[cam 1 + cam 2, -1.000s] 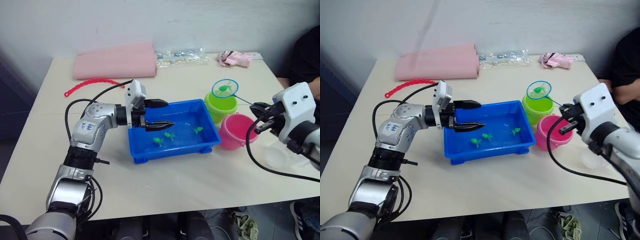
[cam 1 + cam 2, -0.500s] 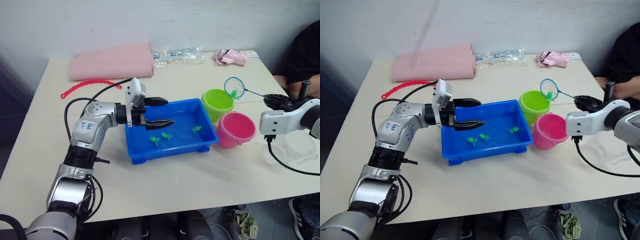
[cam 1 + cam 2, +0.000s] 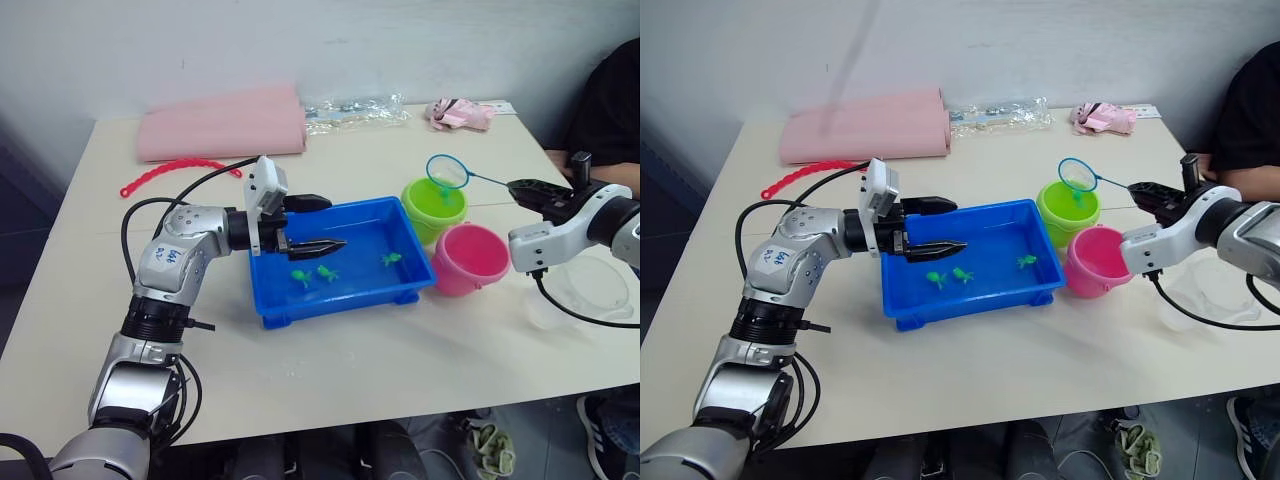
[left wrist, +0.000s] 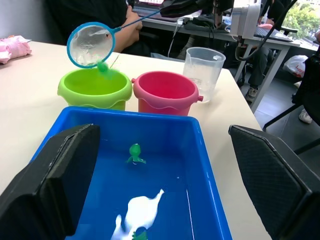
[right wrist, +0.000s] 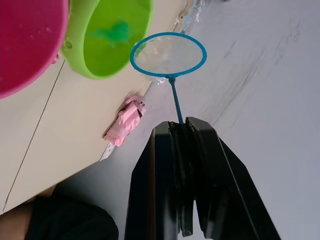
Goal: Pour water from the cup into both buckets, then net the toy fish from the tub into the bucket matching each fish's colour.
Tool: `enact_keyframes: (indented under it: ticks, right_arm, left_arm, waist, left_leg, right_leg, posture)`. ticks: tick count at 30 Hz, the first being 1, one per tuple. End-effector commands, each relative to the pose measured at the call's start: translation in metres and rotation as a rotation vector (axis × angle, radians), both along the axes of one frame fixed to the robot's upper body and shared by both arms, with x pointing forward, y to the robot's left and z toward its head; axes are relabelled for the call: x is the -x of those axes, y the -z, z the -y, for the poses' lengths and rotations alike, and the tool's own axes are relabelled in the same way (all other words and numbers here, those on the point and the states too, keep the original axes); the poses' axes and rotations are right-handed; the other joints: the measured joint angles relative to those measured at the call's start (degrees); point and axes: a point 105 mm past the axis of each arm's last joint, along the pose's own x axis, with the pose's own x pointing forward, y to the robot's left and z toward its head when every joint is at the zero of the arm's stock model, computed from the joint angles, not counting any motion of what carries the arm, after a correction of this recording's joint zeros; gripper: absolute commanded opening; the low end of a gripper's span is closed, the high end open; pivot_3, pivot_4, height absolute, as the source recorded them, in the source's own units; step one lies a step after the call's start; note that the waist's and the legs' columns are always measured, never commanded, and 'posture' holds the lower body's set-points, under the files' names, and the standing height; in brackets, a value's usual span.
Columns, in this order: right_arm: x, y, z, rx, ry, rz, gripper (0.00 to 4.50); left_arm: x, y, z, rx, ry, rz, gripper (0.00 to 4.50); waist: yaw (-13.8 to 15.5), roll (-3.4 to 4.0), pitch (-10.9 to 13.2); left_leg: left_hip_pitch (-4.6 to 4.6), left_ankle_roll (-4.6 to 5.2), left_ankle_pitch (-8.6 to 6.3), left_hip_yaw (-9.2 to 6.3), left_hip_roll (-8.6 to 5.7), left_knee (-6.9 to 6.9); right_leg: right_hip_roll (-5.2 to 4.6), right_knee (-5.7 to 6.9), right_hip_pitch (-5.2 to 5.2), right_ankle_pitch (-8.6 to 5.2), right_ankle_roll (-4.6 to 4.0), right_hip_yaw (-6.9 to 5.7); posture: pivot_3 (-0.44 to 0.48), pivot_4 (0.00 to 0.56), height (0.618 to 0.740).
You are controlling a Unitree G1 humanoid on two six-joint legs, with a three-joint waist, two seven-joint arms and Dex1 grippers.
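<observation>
The blue tub (image 3: 345, 295) holds water and three green toy fish (image 3: 326, 272). My left gripper (image 3: 335, 223) hangs open over the tub's left end, holding nothing. To the right stand the lime green bucket (image 3: 435, 210) and the pink bucket (image 3: 470, 260). My right gripper (image 3: 520, 187) is shut on the thin handle of the net (image 3: 447, 171), whose blue hoop hovers over the green bucket. A green fish (image 4: 103, 66) shows just under the hoop, above that bucket's mouth. The clear cup (image 3: 592, 290) stands right of the pink bucket.
A folded pink cloth (image 3: 222, 122), a red beaded strip (image 3: 175, 170), a clear plastic bag (image 3: 360, 108) and a pink toy (image 3: 462, 114) lie along the table's far side. A person in black (image 3: 610, 110) sits at the right edge.
The net hoop has swung back left from beside the green bucket to over it. The green fish seen in the net a second ago now hangs below the hoop. My left arm holds still.
</observation>
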Motion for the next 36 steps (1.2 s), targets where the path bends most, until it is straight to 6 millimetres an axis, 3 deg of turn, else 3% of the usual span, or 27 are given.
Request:
enact_keyframes:
  ticks: [1, 4, 6, 7, 9, 11, 16, 21, 27, 31, 36]
  right_arm:
    - [-0.005, -0.011, 0.008, -0.023, 0.027, 0.027, 0.0]
    - [-0.007, -0.027, 0.014, -0.209, 0.07, 0.033, 0.0]
    - [-0.004, -0.029, 0.011, -0.509, 0.105, -0.053, 0.0]
    - [0.0, -0.03, 0.007, -0.767, 0.137, -0.136, 0.0]
    - [0.01, -0.025, -0.004, -1.114, 0.175, -0.32, 0.0]
    - [0.024, -0.017, -0.018, -1.357, 0.223, -0.512, 0.0]
    - [0.058, 0.019, -0.05, -1.638, 0.39, -0.938, 0.0]
    - [0.07, 0.053, -0.066, -1.902, 0.507, -1.165, 0.0]
    - [0.074, 0.078, -0.068, -2.105, 0.588, -1.262, 0.0]
    - [0.069, 0.076, -0.069, -2.345, 0.717, -1.262, 0.0]
    - [0.06, 0.076, -0.07, -2.451, 0.787, -1.189, 0.0]
  left_arm:
    - [0.003, -0.013, -0.003, 0.02, 0.005, 0.049, 4.49]
    - [0.003, -0.012, -0.005, 0.019, -0.002, 0.05, 4.49]
    - [0.004, -0.009, -0.007, 0.009, -0.003, 0.045, 4.49]
    - [0.006, -0.006, -0.008, -0.005, 0.004, 0.04, 4.49]
    - [0.009, -0.001, -0.011, -0.031, 0.015, 0.035, 4.49]
    - [0.01, 0.004, -0.012, -0.058, 0.025, 0.036, 4.49]
    - [0.013, 0.008, -0.013, -0.082, 0.041, 0.033, 4.49]
    - [0.016, 0.01, -0.014, -0.086, 0.043, 0.028, 4.49]
    - [0.018, 0.011, -0.017, -0.083, 0.029, 0.02, 4.49]
    - [0.017, 0.012, -0.021, -0.076, 0.003, 0.015, 4.49]
    - [0.017, 0.012, -0.022, -0.063, -0.019, 0.016, 4.49]
  waist:
    - [0.05, 0.0, 0.0]
    - [-0.01, 0.02, 0.01]
    - [0.03, 0.02, 0.01]
    - [0.1, 0.02, 0.01]
    - [0.25, 0.02, 0.01]
    - [0.36, 0.02, 0.01]
    - [1.01, 0.0, 0.0]
    - [1.55, -0.01, -0.03]
    - [1.48, 0.01, -0.03]
    - [1.33, 0.03, -0.04]
    - [1.23, 0.03, -0.05]
  left_leg:
    - [-0.01, 0.0, 0.0, 0.0, -0.02, 0.01]
    - [0.0, 0.0, 0.0, 0.01, -0.01, 0.01]
    - [0.01, 0.0, 0.0, -0.03, 0.03, 0.0]
    - [0.03, 0.0, 0.0, -0.06, 0.04, 0.0]
    - [0.05, 0.01, 0.0, -0.23, 0.09, 0.02]
    - [0.03, 0.01, 0.0, -0.27, 0.06, 0.04]
    - [-0.01, 0.08, -0.02, -0.43, 0.01, 0.17]
    - [-0.15, 0.05, -0.03, -0.63, -0.04, 0.18]
    - [-0.5, 0.06, -0.01, -0.59, -0.14, 0.16]
    - [-0.5, 0.06, 0.02, -0.58, -0.13, 0.15]
    - [-0.45, 0.07, 0.06, -0.52, -0.08, 0.16]
  right_leg:
    - [-0.01, 0.01, 0.0, 0.0, 0.0, 0.0]
    - [-0.01, 0.02, 0.0, 0.0, 0.0, 0.01]
    - [0.04, 0.01, 0.02, 0.0, 0.0, -0.02]
    - [0.07, -0.01, 0.07, 0.0, 0.0, -0.05]
    - [0.12, -0.08, 0.22, 0.0, -0.01, -0.17]
    - [0.09, -0.03, 0.19, 0.0, -0.03, -0.17]
    - [-0.08, 0.01, 0.23, 0.01, -0.06, -0.13]
    - [-0.17, -0.01, 0.22, 0.01, -0.12, -0.03]
    - [-0.13, -0.02, -0.06, 0.01, -0.11, -0.55]
    - [-0.09, -0.01, -0.08, 0.01, -0.11, -0.59]
    - [-0.06, 0.01, -0.06, 0.03, -0.08, -0.51]
  posture:
    - [0.0, 0.15, 0.738]
    - [0.0, 0.15, 0.738]
    - [0.0, 0.15, 0.738]
    - [0.0, 0.15, 0.738]
    - [0.0, 0.15, 0.738]
    - [0.0, 0.15, 0.738]
    - [0.0, 0.15, 0.738]
    - [0.0, 0.15, 0.738]
    - [0.0, 0.15, 0.738]
    - [0.0, 0.15, 0.738]
    - [0.0, 0.15, 0.738]
